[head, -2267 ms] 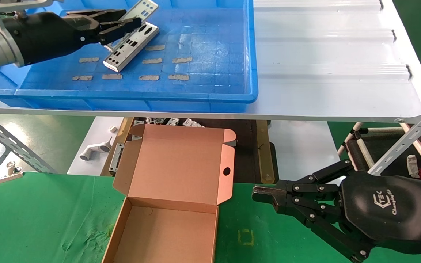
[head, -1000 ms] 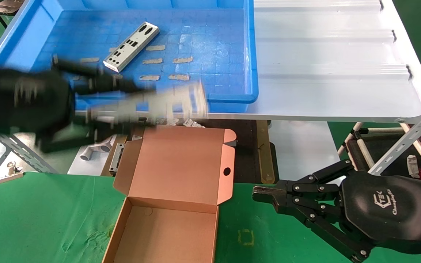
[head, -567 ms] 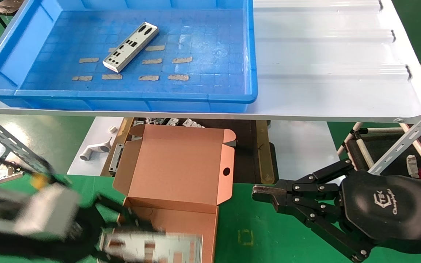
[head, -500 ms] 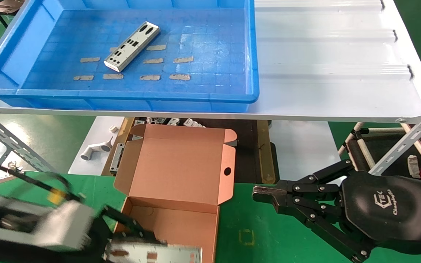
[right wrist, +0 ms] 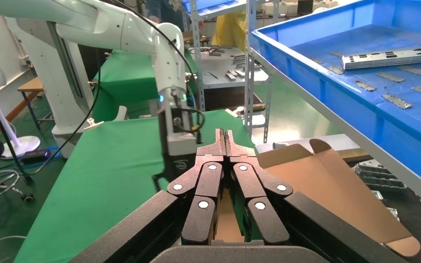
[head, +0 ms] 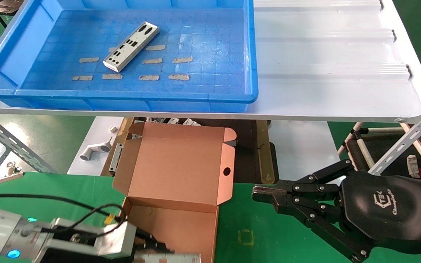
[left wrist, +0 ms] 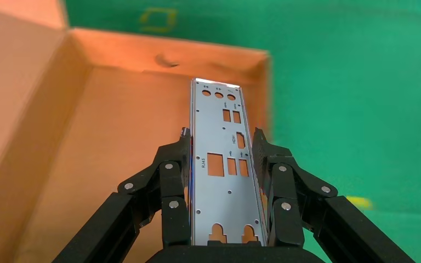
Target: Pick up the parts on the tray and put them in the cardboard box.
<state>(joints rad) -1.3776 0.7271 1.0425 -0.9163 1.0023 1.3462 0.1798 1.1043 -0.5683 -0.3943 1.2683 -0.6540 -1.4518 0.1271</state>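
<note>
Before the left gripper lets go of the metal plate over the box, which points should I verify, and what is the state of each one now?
1. Grip: the left gripper is shut on the I/O plate, fingers on both long edges. Ok.
2. Position: in the left wrist view the plate hangs over the floor of the cardboard box. Ok.
3. Far end of the plate clear of the box wall: it is close to it. Cannot tell.
4. Box open: the lid is folded back. Ok.
5. Right gripper out of the way: shut, parked beside the box over the green cloth. Ok.
6. Work left: one plate lies in the blue tray. Not ok.
</note>
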